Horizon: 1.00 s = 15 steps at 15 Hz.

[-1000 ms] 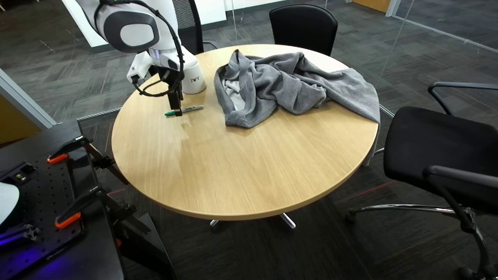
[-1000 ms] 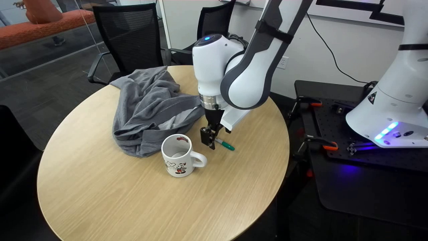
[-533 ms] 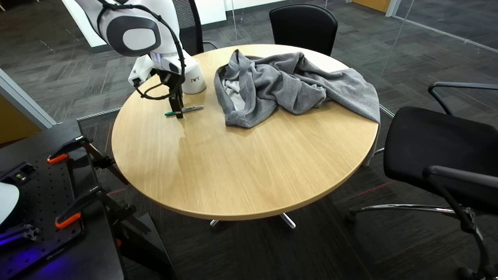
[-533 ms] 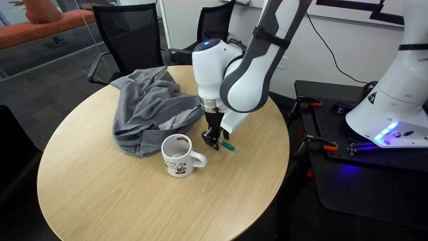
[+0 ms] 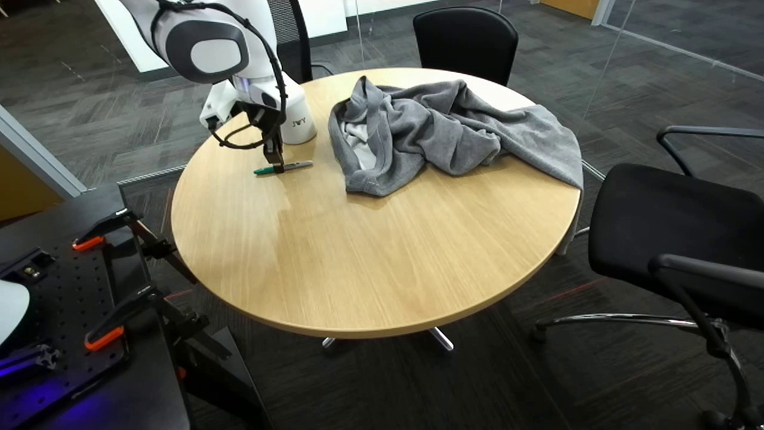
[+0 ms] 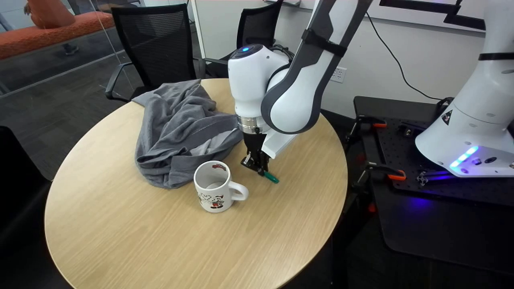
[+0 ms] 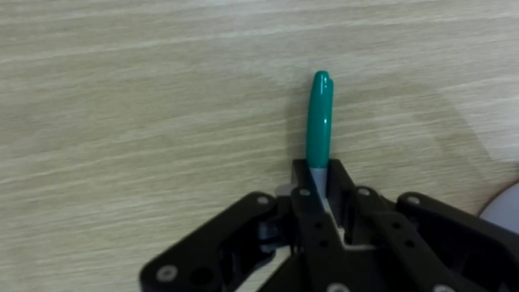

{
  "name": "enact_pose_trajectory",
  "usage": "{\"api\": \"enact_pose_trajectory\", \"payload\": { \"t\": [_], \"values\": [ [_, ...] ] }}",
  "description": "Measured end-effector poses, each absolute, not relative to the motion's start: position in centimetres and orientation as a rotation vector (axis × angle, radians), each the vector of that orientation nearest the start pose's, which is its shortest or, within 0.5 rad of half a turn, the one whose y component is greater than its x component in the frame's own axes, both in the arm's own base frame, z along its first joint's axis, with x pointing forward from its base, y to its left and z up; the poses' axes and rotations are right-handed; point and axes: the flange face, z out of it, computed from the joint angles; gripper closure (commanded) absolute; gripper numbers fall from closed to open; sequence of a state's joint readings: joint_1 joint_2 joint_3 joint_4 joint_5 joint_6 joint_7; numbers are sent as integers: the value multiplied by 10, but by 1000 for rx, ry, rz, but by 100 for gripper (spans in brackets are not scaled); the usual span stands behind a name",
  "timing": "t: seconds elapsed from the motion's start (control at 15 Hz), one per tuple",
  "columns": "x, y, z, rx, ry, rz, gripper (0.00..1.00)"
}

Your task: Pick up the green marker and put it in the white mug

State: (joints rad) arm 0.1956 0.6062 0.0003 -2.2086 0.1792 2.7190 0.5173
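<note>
Between the black fingers of my gripper point(image 7: 318, 172) sits the green marker point(image 7: 319, 121), gripped just behind its green cap. The cap points away from the gripper in the wrist view. In an exterior view the marker point(image 5: 265, 171) lies level, at or just above the tabletop; I cannot tell whether it touches. Its grey barrel shows past the finger there. Upright and close by stands the white mug point(image 6: 213, 198), its handle facing the gripper point(image 6: 263, 171). The arm partly covers the mug point(image 5: 298, 122) in an exterior view, and only its edge shows at the wrist view's right.
A crumpled grey cloth point(image 6: 188, 128) covers part of the round wooden table point(image 5: 382, 269), next to the mug. Black chairs point(image 5: 465, 45) stand around it. The robot base point(image 6: 470, 136) sits on a separate black table with orange-tipped clamps point(image 6: 397, 176).
The gripper has lowered slightly and its fingers, apart a second ago around the marker, have come together on it. The marker has shifted a little. Mug and cloth have stayed put.
</note>
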Motion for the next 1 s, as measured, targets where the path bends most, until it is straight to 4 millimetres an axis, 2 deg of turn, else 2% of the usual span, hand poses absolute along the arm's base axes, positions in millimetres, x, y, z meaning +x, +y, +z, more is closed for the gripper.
{"api": "enact_pose_trajectory", "payload": {
  "t": [0.27, 0.47, 0.73, 1.0],
  "values": [
    [520, 97, 97, -3013, 751, 163, 96],
    [526, 98, 112, -3005, 746, 130, 96],
    [533, 104, 148, -2990, 728, 96, 96],
    [533, 113, 194, -2988, 689, 159, 96]
  ]
}}
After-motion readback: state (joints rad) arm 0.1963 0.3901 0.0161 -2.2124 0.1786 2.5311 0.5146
